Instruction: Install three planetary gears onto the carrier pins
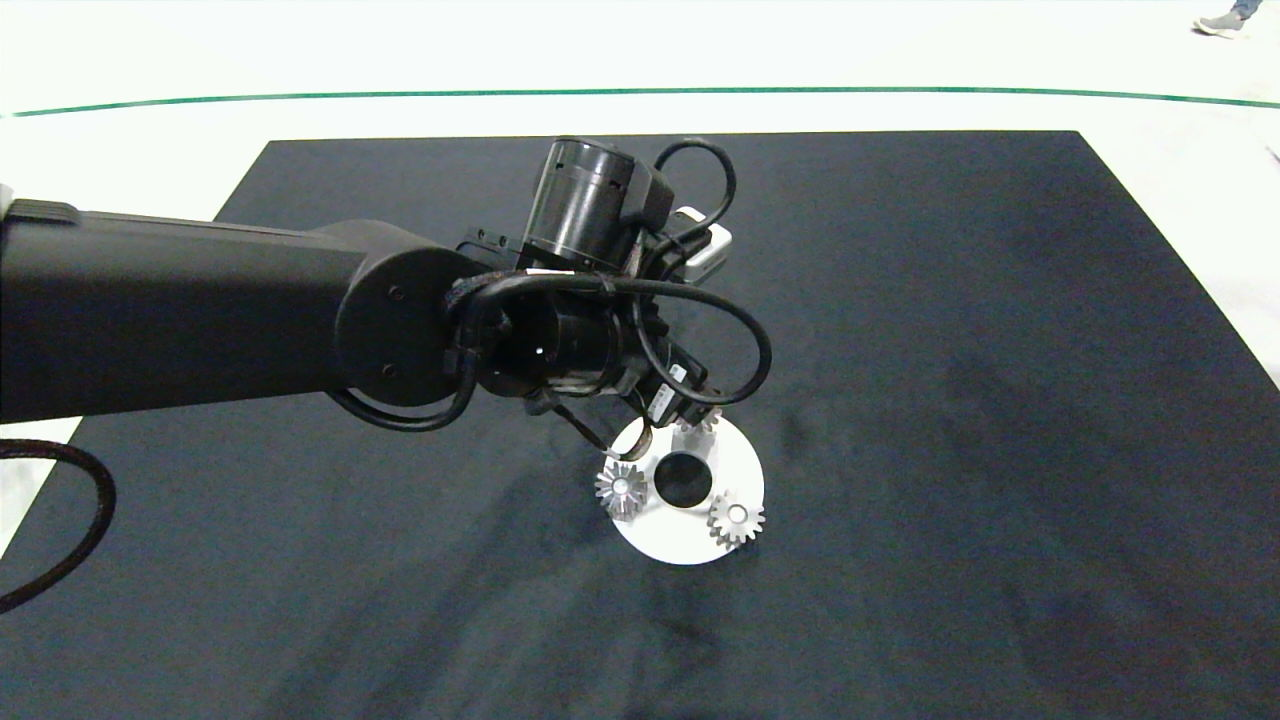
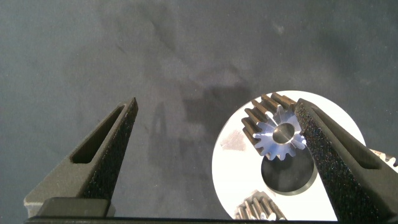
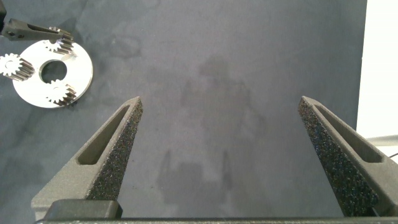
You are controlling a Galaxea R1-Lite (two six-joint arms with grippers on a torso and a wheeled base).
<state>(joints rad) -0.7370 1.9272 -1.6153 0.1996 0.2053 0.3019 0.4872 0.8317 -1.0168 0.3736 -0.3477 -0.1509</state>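
A: Reaching in from the left edge over the black mat (image 1: 900, 330), the left arm (image 1: 180, 310) has its left gripper (image 2: 214, 149) hanging over the far rim of the white disc (image 1: 690, 535). Claw spread wide, nothing clamped between the fingers.

B: One finger (image 2: 336, 152) looks right beside a gear, doesn't it?

A: It does. That is the gear at the disc's far edge (image 2: 278, 132), sitting on the disc, its flat face shining. The finger stands just beside it; touching or not, I cannot tell. The other finger (image 2: 102, 149) is well off the disc, over bare mat.

B: And the remaining planetary gears?

A: Second gear (image 1: 621, 487) sits at the disc's left edge, teeth overhanging the rim. Third gear (image 1: 736, 517) sits at the disc's right edge, a pale pin end showing in its bore. The dark centre hole (image 1: 683, 478) lies between all three.

B: Right side?

A: The right gripper (image 3: 217, 155) is well away from the disc, over open mat, claw wide and holding nothing. The disc shows small and distant in its wrist view (image 3: 52, 70).
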